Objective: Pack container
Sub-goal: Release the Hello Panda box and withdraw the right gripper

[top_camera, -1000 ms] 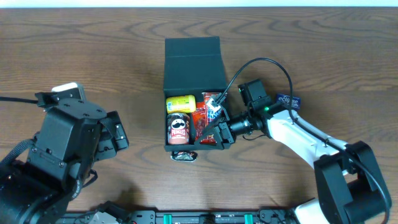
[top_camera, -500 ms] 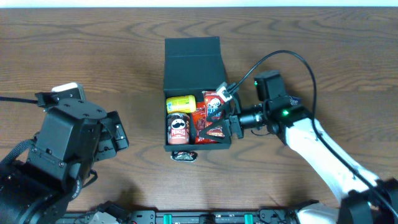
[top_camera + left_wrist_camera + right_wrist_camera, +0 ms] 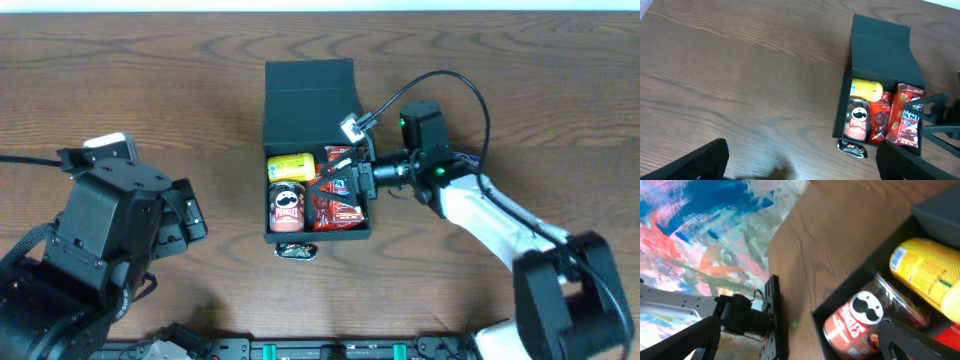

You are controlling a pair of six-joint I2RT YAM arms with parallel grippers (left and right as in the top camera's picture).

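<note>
A brown wooden tabletop (image 3: 150,90) fills the view; past its edge lies a surface (image 3: 690,230) daubed blue, red and white. The dark box (image 3: 310,100) sits mid-tabletop, lid tipped back. The right pincer (image 3: 335,185), jaws wide, hangs over its red bags (image 3: 340,212); the left pincer (image 3: 802,150), also wide, is well apart. Inside too: a crisp can (image 3: 286,207), a yellow canister (image 3: 290,164). A small dark wrapper (image 3: 297,251) lies just before the box
</note>
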